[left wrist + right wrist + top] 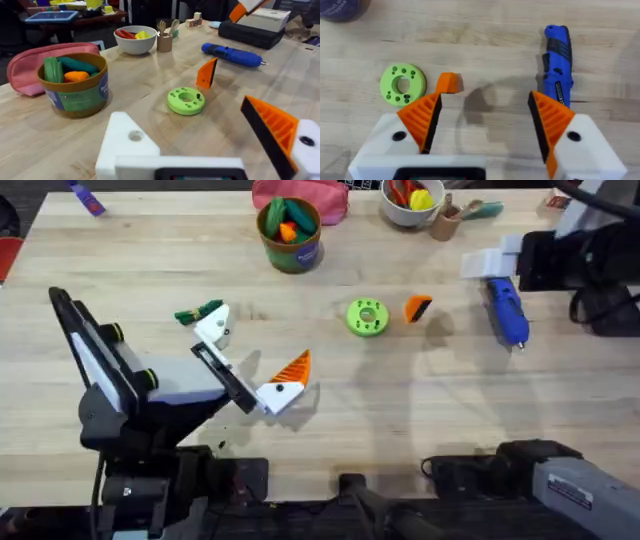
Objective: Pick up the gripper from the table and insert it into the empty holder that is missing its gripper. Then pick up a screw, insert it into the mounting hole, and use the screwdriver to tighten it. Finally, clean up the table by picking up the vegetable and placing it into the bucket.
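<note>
The small orange wedge point(418, 308) point(207, 73) point(448, 83) lies on the table between a green disc point(367, 317) point(403, 84) and the blue screwdriver point(507, 310) point(231, 54) point(557, 60). My left gripper point(252, 352) point(182, 120) is open and empty. One of its fingers is the bare white holder point(213, 328) point(127, 142) with a round hole, and the other carries an orange pad. The green vegetable point(197, 313) lies beside the holder. My right gripper point(485, 97) hangs open above the wedge and screwdriver. The bucket point(295, 255) point(75, 100) stands at the back. I cannot make out a screw.
Behind the bucket lies a pink pouch point(300, 195) point(25, 65). A white bowl point(400, 218) point(135, 46) and a small wooden cup point(447, 222) stand at the back right, with dark equipment point(575, 260) at the far right. A purple marker point(88, 200) lies at the back left.
</note>
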